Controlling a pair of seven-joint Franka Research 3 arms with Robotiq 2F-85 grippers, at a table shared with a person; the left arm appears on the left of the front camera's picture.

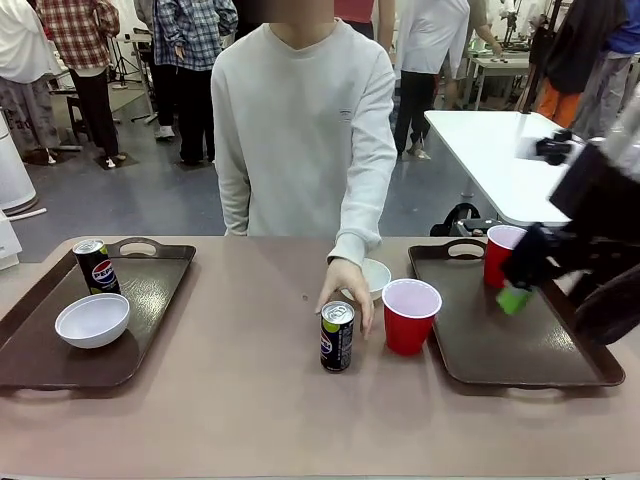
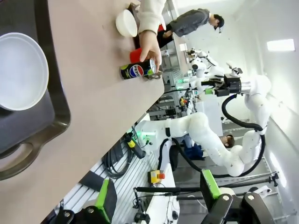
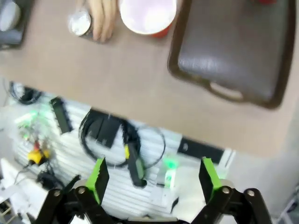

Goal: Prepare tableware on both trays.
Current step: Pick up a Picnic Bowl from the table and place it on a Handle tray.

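The right arm hung over the right tray [image 1: 560,365], its blurred claw [image 3: 153,179] spread apart near a red cup [image 1: 500,255]; the left claw [image 2: 156,193] gaped too. A person's hand [image 1: 345,285] rested on the mid-table Pepsi can [image 1: 337,336], partly hiding a white bowl [image 1: 378,272]

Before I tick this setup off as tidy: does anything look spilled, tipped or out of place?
Nothing is spilled, tipped or damaged. One oddity: a Pepsi can, a red cup and a white bowl stand on the bare table between the left tray and right tray, with the person's hand at the can.
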